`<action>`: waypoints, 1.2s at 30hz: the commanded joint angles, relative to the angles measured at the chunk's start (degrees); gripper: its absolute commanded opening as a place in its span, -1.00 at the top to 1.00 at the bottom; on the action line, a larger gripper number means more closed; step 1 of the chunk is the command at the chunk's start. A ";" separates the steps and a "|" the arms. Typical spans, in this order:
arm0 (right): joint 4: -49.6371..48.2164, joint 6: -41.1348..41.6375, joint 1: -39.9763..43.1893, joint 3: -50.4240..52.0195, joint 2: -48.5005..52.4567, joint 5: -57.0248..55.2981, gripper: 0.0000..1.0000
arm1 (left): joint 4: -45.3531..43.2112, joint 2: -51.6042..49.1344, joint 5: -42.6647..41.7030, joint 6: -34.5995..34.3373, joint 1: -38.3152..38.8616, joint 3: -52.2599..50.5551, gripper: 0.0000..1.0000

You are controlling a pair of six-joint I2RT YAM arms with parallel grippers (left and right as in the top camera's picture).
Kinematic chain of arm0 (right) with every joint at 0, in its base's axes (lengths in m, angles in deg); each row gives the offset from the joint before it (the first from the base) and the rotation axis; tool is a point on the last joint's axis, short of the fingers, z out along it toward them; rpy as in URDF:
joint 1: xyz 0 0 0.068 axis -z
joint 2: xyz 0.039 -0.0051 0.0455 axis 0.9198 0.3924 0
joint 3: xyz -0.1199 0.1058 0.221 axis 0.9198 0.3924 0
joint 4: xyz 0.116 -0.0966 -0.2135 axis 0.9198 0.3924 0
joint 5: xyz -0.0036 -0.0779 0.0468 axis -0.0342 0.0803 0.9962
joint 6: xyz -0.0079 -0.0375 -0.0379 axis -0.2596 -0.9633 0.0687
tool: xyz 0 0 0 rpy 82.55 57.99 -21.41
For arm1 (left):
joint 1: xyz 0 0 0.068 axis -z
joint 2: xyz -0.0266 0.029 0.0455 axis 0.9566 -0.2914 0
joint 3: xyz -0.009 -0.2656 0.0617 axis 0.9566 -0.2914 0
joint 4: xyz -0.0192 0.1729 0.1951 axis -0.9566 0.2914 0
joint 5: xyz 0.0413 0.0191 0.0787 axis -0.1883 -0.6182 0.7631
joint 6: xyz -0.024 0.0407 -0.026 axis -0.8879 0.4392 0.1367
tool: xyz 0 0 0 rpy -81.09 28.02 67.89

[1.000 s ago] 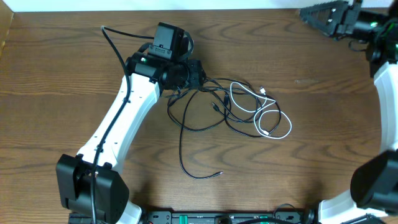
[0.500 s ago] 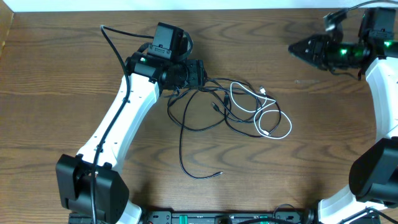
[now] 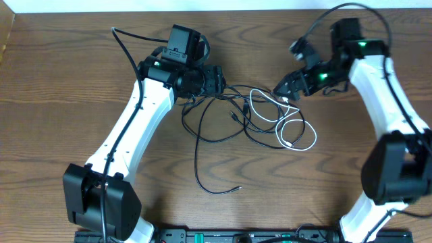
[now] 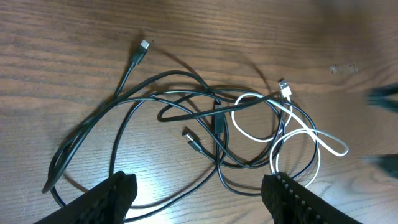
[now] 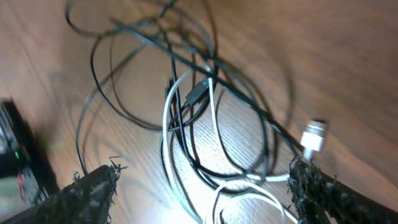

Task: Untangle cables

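Left tool (image 4: 205, 190): fingers part open, well above the tangle.
Black cable (image 4: 132, 62): loose loops on the wooden worktop (image 4: 62, 25).
White cable (image 4: 286, 94): crosses black loops, right.

The right wrist view is smeared throughout: the white cable (image 5: 165, 124) runs off the bottom edge, its plug visible beside the right-hand finger. In the left wrist view the black cable (image 4: 129, 70) slips behind a finger of the left pincer (image 4: 199, 183), whose fingers the bottom edge crops. The right pincer (image 4: 382, 127) is a dark blur at the right edge.
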 commanded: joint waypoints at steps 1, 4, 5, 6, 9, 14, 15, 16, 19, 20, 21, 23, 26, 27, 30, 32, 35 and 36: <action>1.55 -9.29 -1.70 -0.02 3.43 6.47 -0.69 | -0.07 -0.63 0.57 0.96 -0.09 0.31 -0.41; 3.72 -13.29 -2.64 -0.02 5.20 11.58 -0.64 | -0.04 -0.63 0.55 0.94 -0.09 0.31 -0.40; 3.78 -13.27 -2.95 -0.02 5.57 11.58 -0.64 | -0.04 -0.63 0.55 0.94 -0.09 0.31 -0.41; 3.78 -13.27 -3.28 -0.02 6.10 11.52 -0.63 | -0.07 -0.63 0.55 0.94 -0.09 0.31 -0.40; 3.96 -13.25 -4.46 -0.02 8.00 11.34 -0.50 | -0.07 -0.63 0.55 0.94 -0.07 0.31 -0.41; 2.95 -11.76 -6.12 -0.02 11.67 13.07 -0.17 | -0.02 -0.63 0.55 0.94 -0.07 0.31 -0.41; 2.51 -10.88 -6.38 -0.02 12.33 13.94 -0.07 | 0.00 -0.63 0.55 0.94 -0.07 0.31 -0.41; 2.32 -10.62 -6.56 -0.02 12.66 14.78 0.06 | 0.02 -0.63 0.55 0.94 -0.07 0.31 -0.40; 2.64 -9.75 -6.54 -0.50 12.39 18.01 0.58 | 0.00 -0.63 0.55 0.94 -0.07 0.31 -0.40; 3.10 -8.26 -6.25 -1.44 12.04 19.30 0.87 | -0.02 -0.63 0.55 0.94 -0.07 0.31 -0.41; 3.67 -7.63 -6.03 -2.25 11.74 19.89 0.98 | -0.02 -0.63 0.55 0.94 -0.07 0.31 -0.41; 5.31 -6.64 -5.49 -4.55 10.86 21.00 0.98 | -0.02 -0.63 0.55 0.94 -0.07 0.31 -0.40; 7.15 -2.51 -4.55 -9.05 8.83 21.79 0.98 | -0.02 -0.63 0.55 0.94 -0.07 0.31 -0.41; 7.41 -0.44 -4.20 -10.82 8.00 21.79 0.98 | -0.04 -0.63 0.55 0.94 -0.07 0.31 -0.41; 7.82 5.35 -2.93 -16.28 5.53 21.73 0.98 | -0.04 -0.63 0.55 0.94 -0.07 0.31 -0.40; 7.78 9.40 -1.92 -20.04 3.89 21.66 0.98 | -0.04 -0.63 0.55 0.94 -0.07 0.31 -0.40; 7.78 14.60 -0.63 -25.40 1.86 21.05 0.98 | -0.04 -0.63 0.57 0.94 -0.07 0.31 -0.40; 7.78 17.44 0.11 -28.30 0.87 20.20 0.98 | -0.07 -0.63 0.57 0.94 -0.07 0.31 -0.40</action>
